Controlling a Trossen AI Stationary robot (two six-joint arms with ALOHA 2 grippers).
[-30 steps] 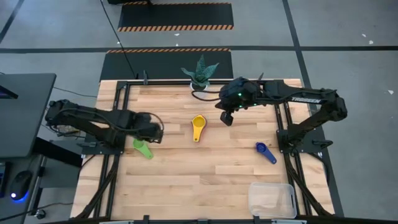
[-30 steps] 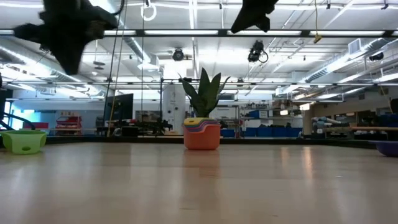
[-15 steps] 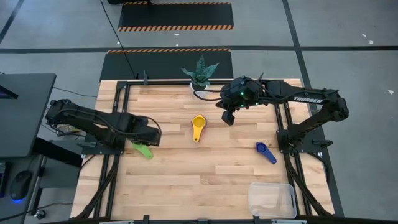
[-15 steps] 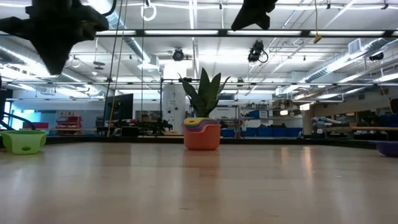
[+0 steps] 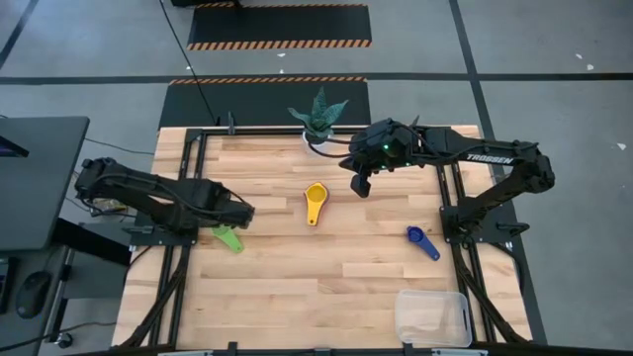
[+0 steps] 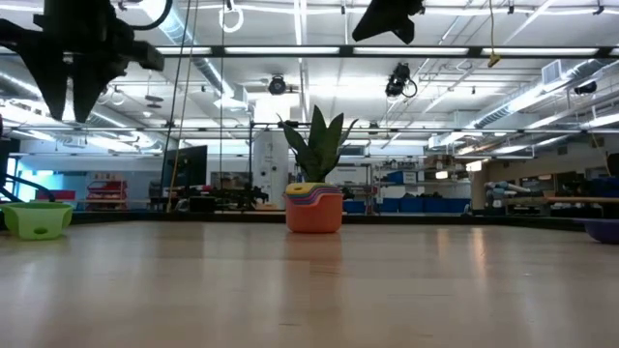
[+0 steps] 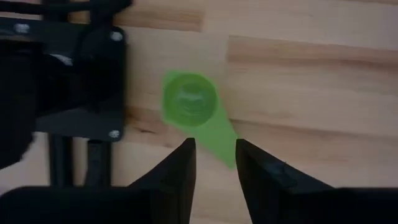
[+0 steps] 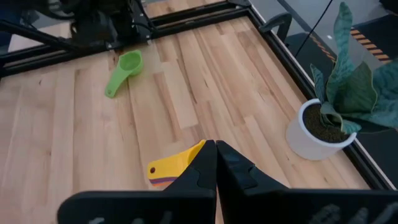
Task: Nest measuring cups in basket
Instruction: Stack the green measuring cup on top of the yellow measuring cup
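1. The basket is seen at the near right corner of the table, with no cup visible in it.
2. A navy cup lies on the right side, between the basket and the right arm's base, its handle pointed toward the near right.
3. The green cup lies at the left edge, beside the left frame rail. Its bowl is open upward, and its handle runs diagonally from the bowl toward the near right in the high view.
4. The left gripper hovers directly over that handle with its fingers parted and nothing between them. The handle's end is seen in the gap, so the grip is released. The long axis of the handle crosses the gap at a slant; a straight descent is judged likely to bring the fingers down on either side of it.
5. The left arm is far nearer the green cup than the right arm.
6. A stack of cups, yellow on top, sits at mid-table.
7. The right gripper is held above the table just right of the stack, clenched on nothing.
8. A plant stands at the far edge.
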